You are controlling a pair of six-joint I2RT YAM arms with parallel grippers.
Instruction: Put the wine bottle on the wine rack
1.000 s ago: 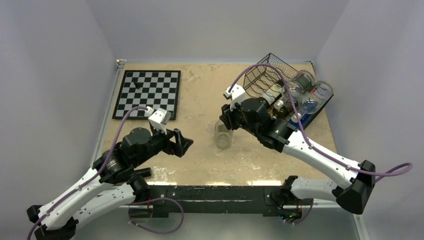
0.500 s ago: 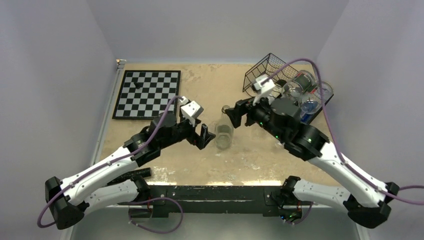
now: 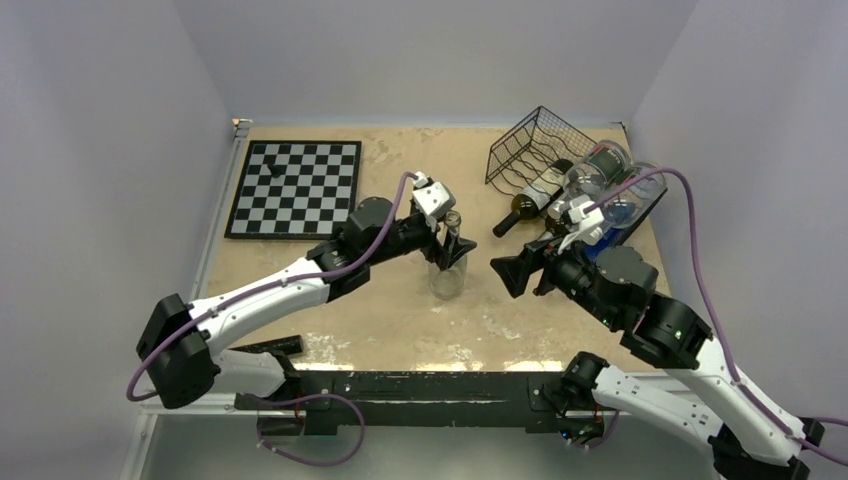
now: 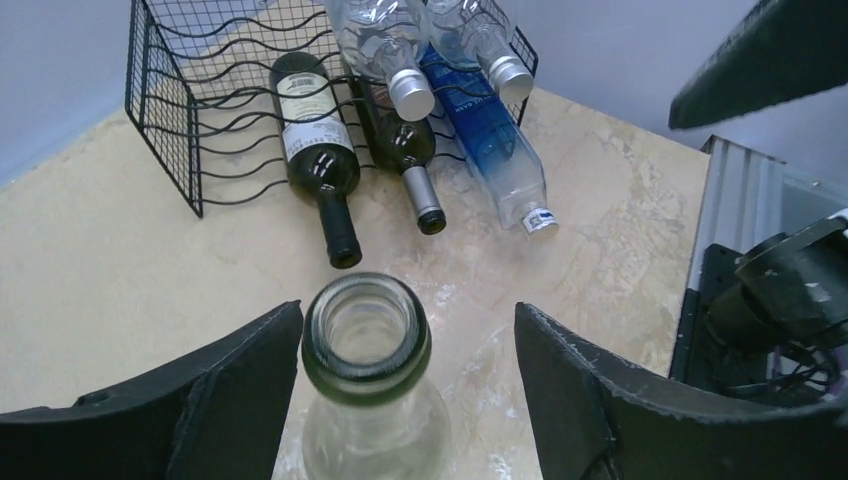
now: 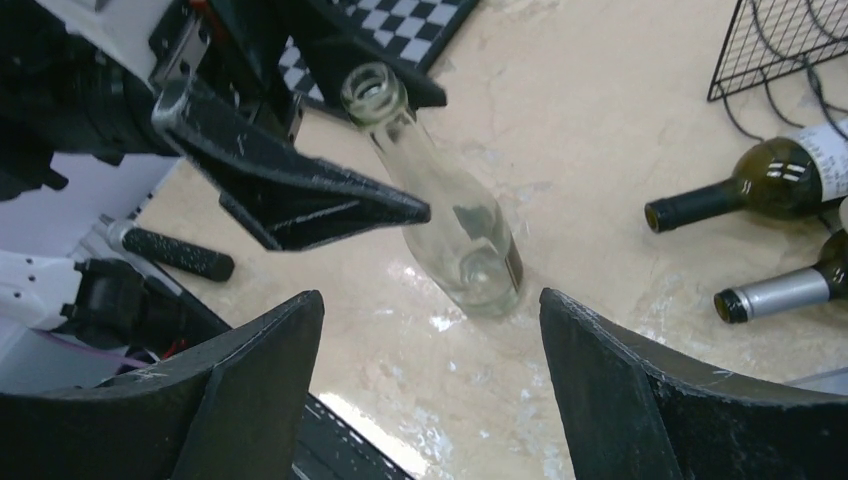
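A clear, uncapped wine bottle (image 3: 447, 270) stands upright mid-table, its mouth (image 4: 366, 335) seen from above in the left wrist view. My left gripper (image 3: 450, 240) (image 4: 408, 330) is open and straddles its neck: the left finger is right beside the glass, and a wide gap remains on the right. My right gripper (image 3: 505, 272) (image 5: 430, 298) is open to the bottle's right, apart from it, with nothing between its fingers. The black wire wine rack (image 3: 535, 145) (image 4: 200, 110) lies at the back right.
Several bottles lie at the rack: two dark ones (image 3: 530, 200) (image 4: 315, 150), clear ones (image 3: 600, 170) and a blue one (image 4: 490, 140). A chessboard (image 3: 295, 187) with one black piece (image 3: 274, 168) is at the back left. A black cylinder (image 3: 270, 346) lies at the near edge.
My right gripper opened, let go of the clear bottle and drew back to the right. My left arm reached in and brought its open jaws around the bottle's neck.
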